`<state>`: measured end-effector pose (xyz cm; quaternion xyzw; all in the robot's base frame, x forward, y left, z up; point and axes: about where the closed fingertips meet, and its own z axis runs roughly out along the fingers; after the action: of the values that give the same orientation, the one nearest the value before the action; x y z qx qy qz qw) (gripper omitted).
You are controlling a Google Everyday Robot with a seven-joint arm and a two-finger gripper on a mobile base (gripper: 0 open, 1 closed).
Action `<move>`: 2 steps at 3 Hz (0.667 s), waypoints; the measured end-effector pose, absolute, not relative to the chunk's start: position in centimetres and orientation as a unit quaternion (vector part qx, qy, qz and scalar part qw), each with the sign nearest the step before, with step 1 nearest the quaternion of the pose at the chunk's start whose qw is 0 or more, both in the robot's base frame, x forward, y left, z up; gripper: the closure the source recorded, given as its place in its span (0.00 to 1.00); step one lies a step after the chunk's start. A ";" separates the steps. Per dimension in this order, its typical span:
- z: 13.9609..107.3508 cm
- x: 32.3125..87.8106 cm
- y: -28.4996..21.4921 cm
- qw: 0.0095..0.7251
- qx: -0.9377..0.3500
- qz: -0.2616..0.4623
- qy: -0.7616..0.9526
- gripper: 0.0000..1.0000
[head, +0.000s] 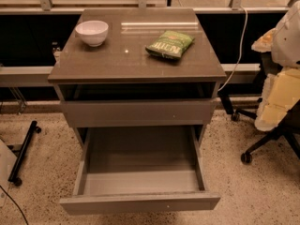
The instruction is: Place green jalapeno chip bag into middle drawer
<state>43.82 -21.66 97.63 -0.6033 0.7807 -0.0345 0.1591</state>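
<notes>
The green jalapeno chip bag point(169, 44) lies flat on the right side of the grey cabinet top point(136, 62), its white lettering facing up. The middle drawer point(140, 182) is pulled far out toward me and stands open. It is deep, with tall side walls, and its inside is bare. Its flat front point(139, 203) bears a small pale dot. My gripper is in view at the upper right edge, and part of the arm shows.
A white bowl point(92, 32) stands on the cabinet top at the back left. A shallower grey drawer front point(138, 112) sits above the open drawer. An office chair point(276, 102) stands to the right. A wheeled black stand point(23, 151) is on the floor to the left.
</notes>
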 end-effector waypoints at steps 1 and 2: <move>97.6 43.8 -21.7 0.159 -0.603 -0.035 0.781 0.00; 97.9 45.1 -21.5 0.180 -0.593 -0.041 0.783 0.00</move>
<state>45.06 -21.49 97.91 -0.5934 0.7834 -0.0415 0.1800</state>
